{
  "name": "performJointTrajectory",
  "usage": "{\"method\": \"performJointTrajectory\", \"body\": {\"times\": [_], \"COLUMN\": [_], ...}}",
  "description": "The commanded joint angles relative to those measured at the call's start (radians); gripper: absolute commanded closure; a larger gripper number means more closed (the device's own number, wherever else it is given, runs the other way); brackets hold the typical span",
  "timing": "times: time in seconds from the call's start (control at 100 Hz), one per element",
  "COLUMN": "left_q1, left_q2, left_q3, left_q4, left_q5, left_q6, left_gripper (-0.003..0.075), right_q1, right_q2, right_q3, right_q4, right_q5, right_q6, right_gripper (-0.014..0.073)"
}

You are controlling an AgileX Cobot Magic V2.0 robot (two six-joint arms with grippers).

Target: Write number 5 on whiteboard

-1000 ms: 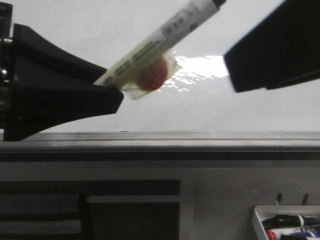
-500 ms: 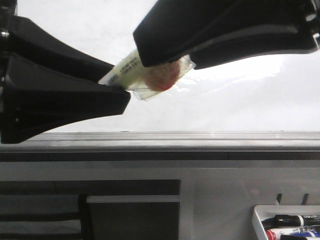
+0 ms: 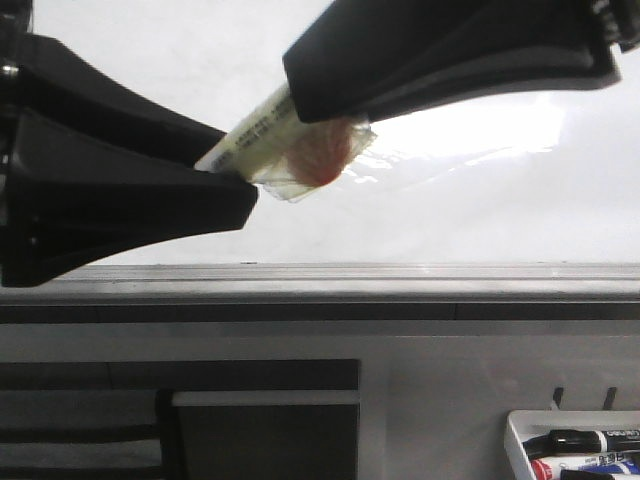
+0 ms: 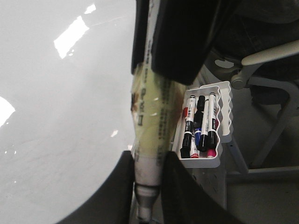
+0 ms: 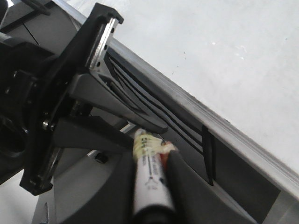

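A white marker (image 3: 262, 135), wrapped in yellowish tape with a red patch, slants up to the right in front of the whiteboard (image 3: 450, 210). My left gripper (image 3: 225, 170) is shut on its lower end; the left wrist view shows the marker (image 4: 152, 121) pinched between the fingers of the left gripper (image 4: 149, 161). My right gripper (image 3: 300, 90) reaches in from the upper right and is shut on the marker's upper part, where the marker (image 5: 149, 177) sits between its fingers. The number 5 is not in view on the whiteboard.
A grey metal ledge (image 3: 320, 280) runs along the board's lower edge. A small white tray (image 3: 575, 440) with several markers hangs low on the right, and its rim (image 4: 219, 158) also shows in the left wrist view. A chair frame (image 4: 271, 51) stands behind.
The right gripper came in from the right and closed over the marker's upper half, hiding its cap end. The left gripper kept its hold and hardly moved.
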Motion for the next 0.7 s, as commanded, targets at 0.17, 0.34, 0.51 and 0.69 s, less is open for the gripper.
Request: {"method": "performJointTrajectory", "body": {"times": [0.17,0.34,0.51,0.69], "left_q1": [-0.010,-0.010,-0.010,-0.010], "left_q2": [-0.020,-0.048,-0.167,-0.333], "left_q3": [-0.023,-0.013,0.032,0.065], "left_q4": [0.018,-0.078,-0.203,-0.419], "left_q5": [-0.069,-0.066,0.020,0.206], "left_q6": [-0.009,-0.031,-0.031,-0.031], "left_gripper": [0.0538,0.0360,0.0366,0.0366], "right_q1": [-0.005,-0.007,-0.053,-0.116], "right_q2": [-0.012,-0.010,-0.001,0.030], "right_q3": [-0.034,-0.034,-0.040,-0.094], "right_q4": [0.008,0.034,0.039,0.039], "right_q5": [-0.109,-0.112,-0.113,-0.107], "right_q6": [-0.010,-0.008,-0.008,-0.008], "right_gripper": [0.0657,0.0657,0.0657,0.0657]}}
